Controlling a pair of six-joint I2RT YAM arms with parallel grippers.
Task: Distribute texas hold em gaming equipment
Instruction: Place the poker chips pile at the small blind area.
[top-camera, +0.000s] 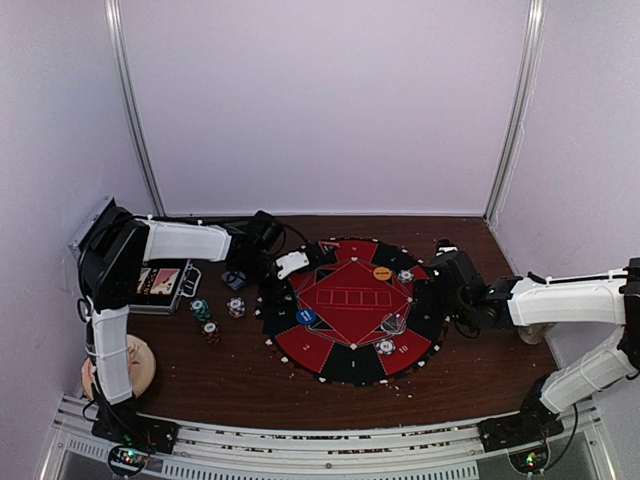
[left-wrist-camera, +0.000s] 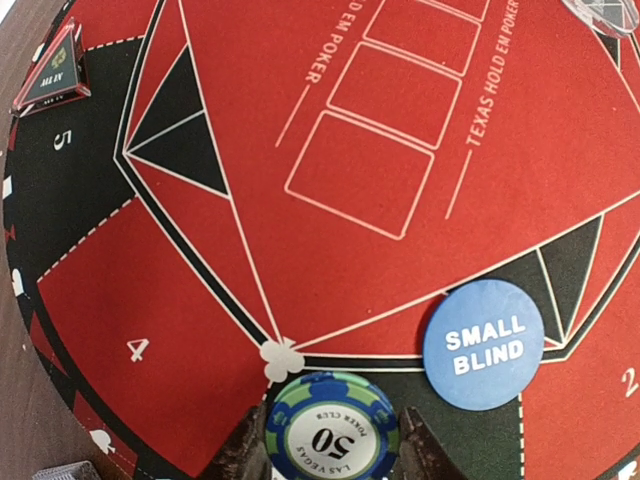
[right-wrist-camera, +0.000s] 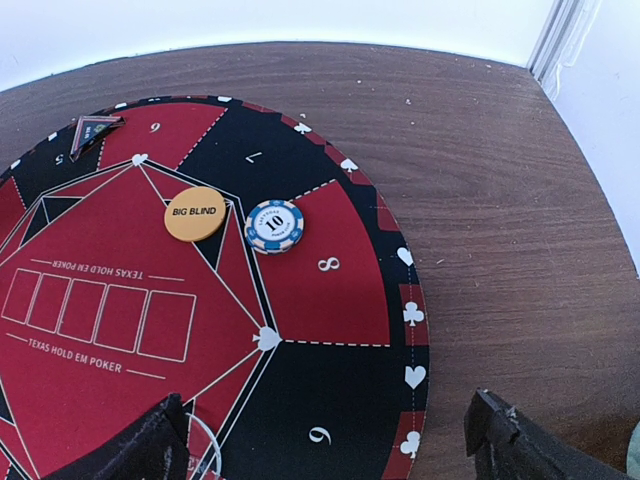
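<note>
**Left jaws clamped on a chip, right jaws wide apart over the mat**

At the left gripper (left-wrist-camera: 333, 448) we see both fingers (left-wrist-camera: 243, 452) pressed against a green-and-blue 50 chip (left-wrist-camera: 333, 432). It is held flat, just beside the white club mark at the diamond's corner, and we cannot tell whether it touches the mat (left-wrist-camera: 120, 330). The blue Small Blind disc (left-wrist-camera: 483, 344) lies flat just beside it. The right gripper (right-wrist-camera: 330, 450) hangs empty over sector 9 with its fingers (right-wrist-camera: 150, 445) spread. Farther off, the orange Big Blind disc (right-wrist-camera: 195, 214) and a blue-and-white 10 chip (right-wrist-camera: 274, 226) lie side by side near sector 8. Left of the mat, on the table (top-camera: 250, 385), stand a teal stack (top-camera: 200, 310), a white-grey stack (top-camera: 236, 307) and a reddish stack (top-camera: 211, 332).
</note>
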